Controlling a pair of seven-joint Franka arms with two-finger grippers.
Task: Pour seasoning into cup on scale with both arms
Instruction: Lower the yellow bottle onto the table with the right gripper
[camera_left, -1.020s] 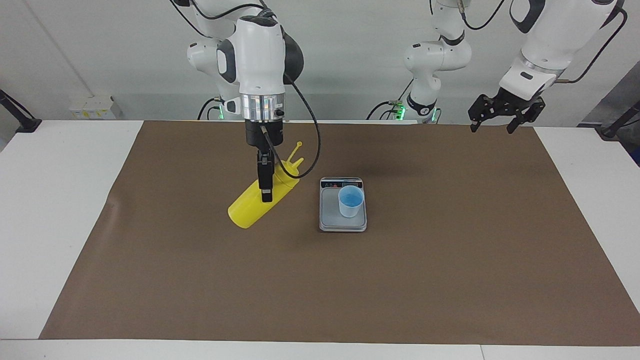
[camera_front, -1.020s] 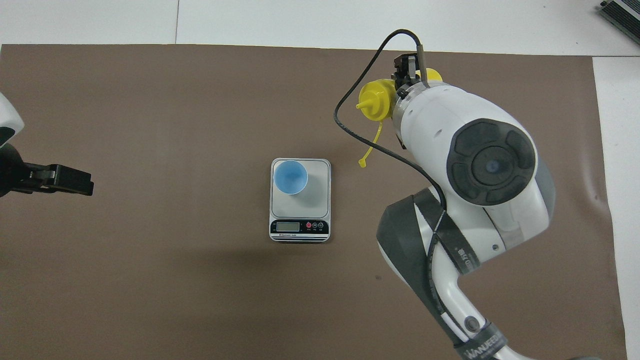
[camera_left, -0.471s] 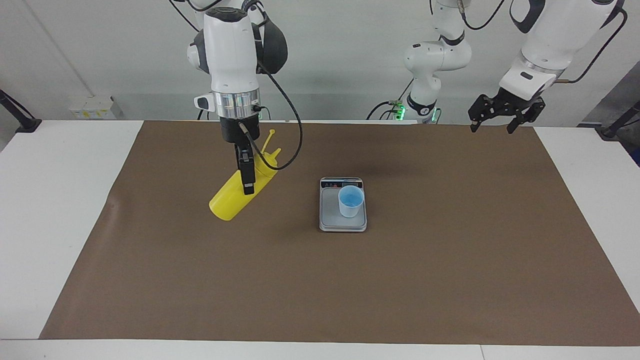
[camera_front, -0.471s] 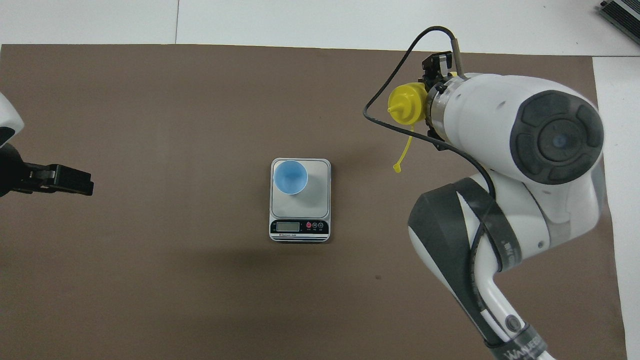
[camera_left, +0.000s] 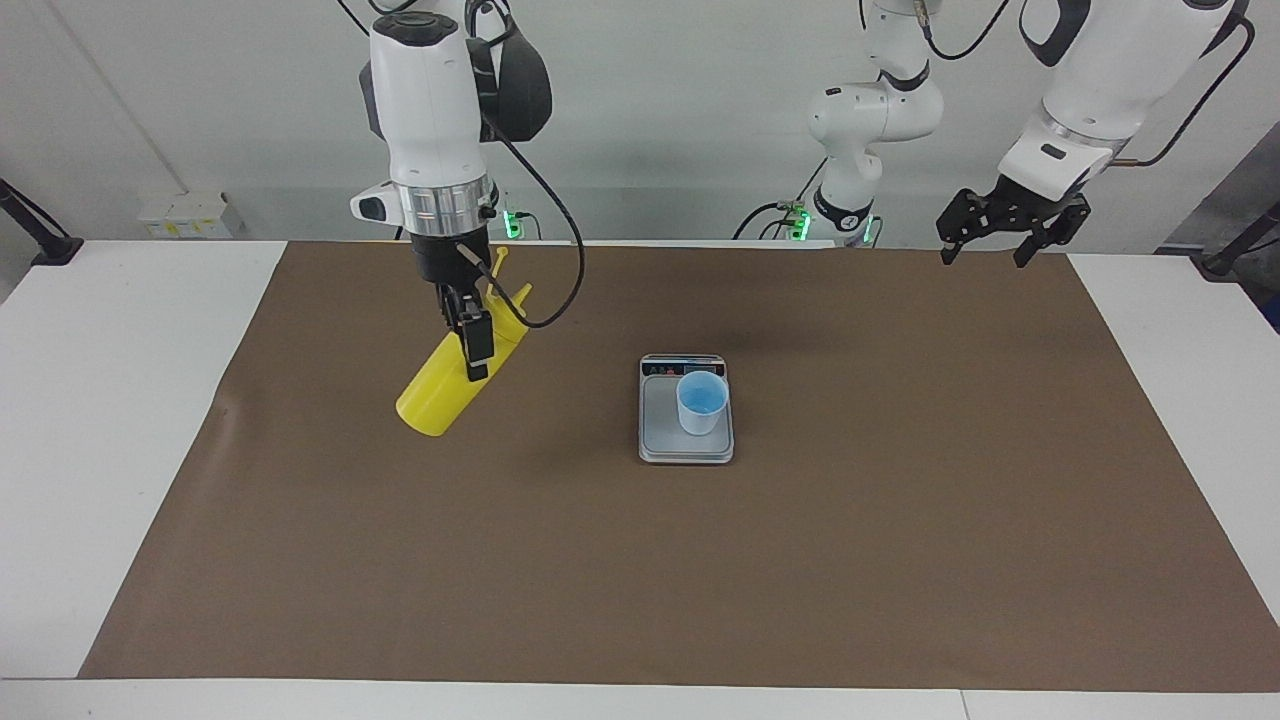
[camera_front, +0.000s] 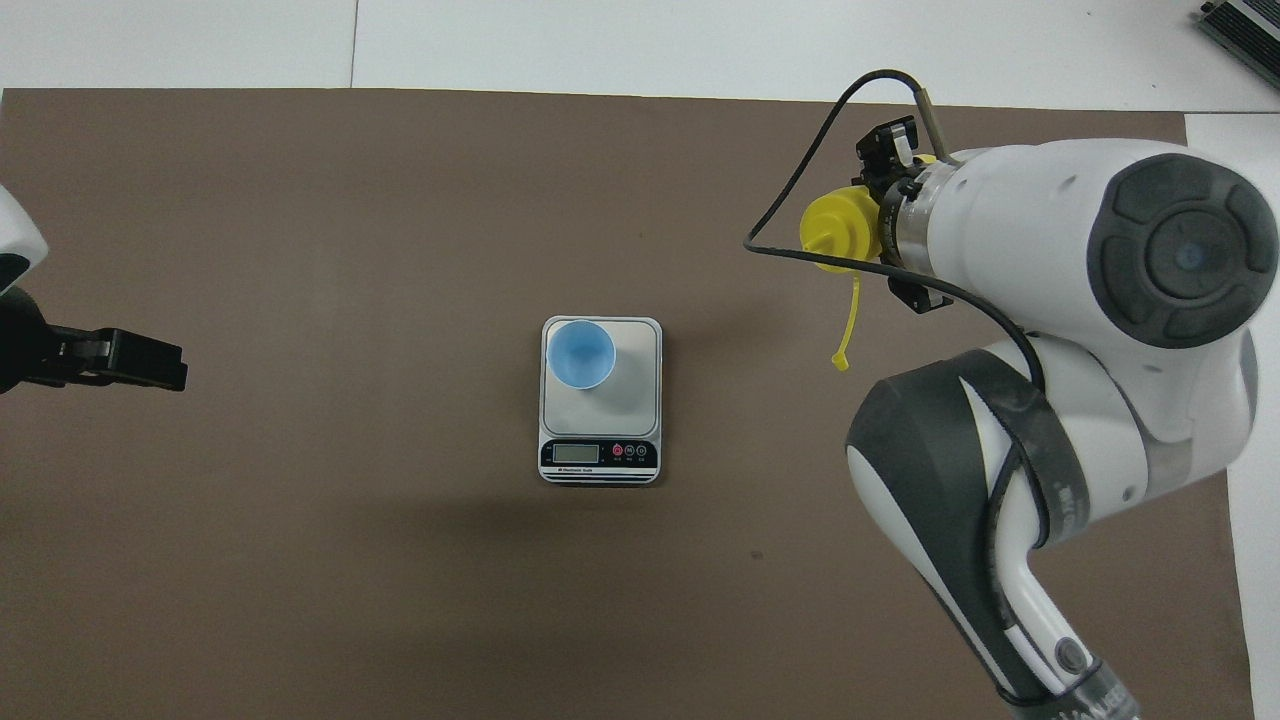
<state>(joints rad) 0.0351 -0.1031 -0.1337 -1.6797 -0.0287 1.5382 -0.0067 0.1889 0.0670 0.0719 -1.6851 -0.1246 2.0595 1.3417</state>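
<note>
The yellow seasoning bottle (camera_left: 438, 396) hangs tilted above the brown mat with my right gripper (camera_left: 478, 352) shut on its body. Its cone cap (camera_front: 838, 233) points toward the scale's side, and the small tethered tip cap (camera_front: 841, 362) hangs loose. The light-blue cup (camera_left: 701, 403) stands upright on the scale (camera_left: 658, 432), at the edge nearest the left arm's end. In the overhead view the cup (camera_front: 580, 354) sits on the plate of the scale (camera_front: 636, 398). My left gripper (camera_left: 984, 257) waits open over the mat's left side, nothing between its fingers.
A brown mat (camera_left: 640, 560) covers most of the white table (camera_left: 90, 420). The scale's dark display strip (camera_front: 600, 454) faces the robots. A further white arm (camera_left: 868, 110) stands at the robots' end between the two arms. A small white box (camera_left: 186, 213) sits at the wall.
My right gripper has carried the bottle away from the scale toward the right arm's end of the table. The left gripper, cup and scale have not moved.
</note>
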